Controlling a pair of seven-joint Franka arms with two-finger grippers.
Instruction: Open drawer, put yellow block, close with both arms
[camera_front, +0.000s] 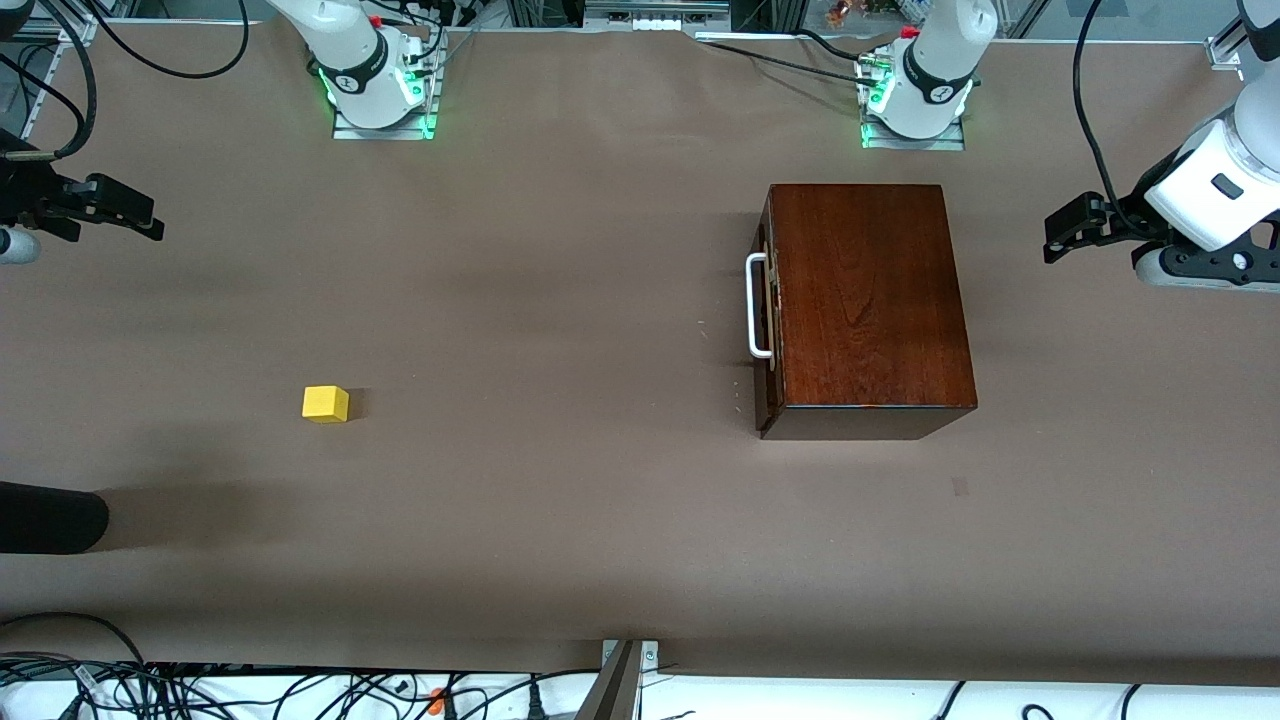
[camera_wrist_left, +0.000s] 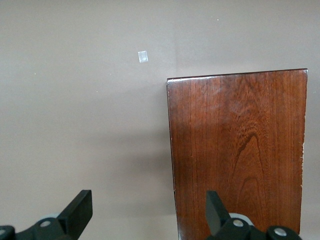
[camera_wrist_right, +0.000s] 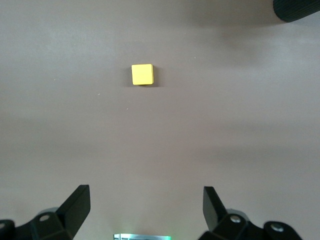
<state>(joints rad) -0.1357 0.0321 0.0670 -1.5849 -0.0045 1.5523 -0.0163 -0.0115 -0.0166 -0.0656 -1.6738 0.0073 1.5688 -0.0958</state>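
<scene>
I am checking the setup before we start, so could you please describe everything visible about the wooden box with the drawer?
The wooden box is glossy dark reddish-brown with visible grain and stands flat on the brown table, toward the left arm's end. Its drawer is shut, its front flush with the box and facing the right arm's end, with a white U-shaped bar handle. Nothing touches or rests on the box.
</scene>
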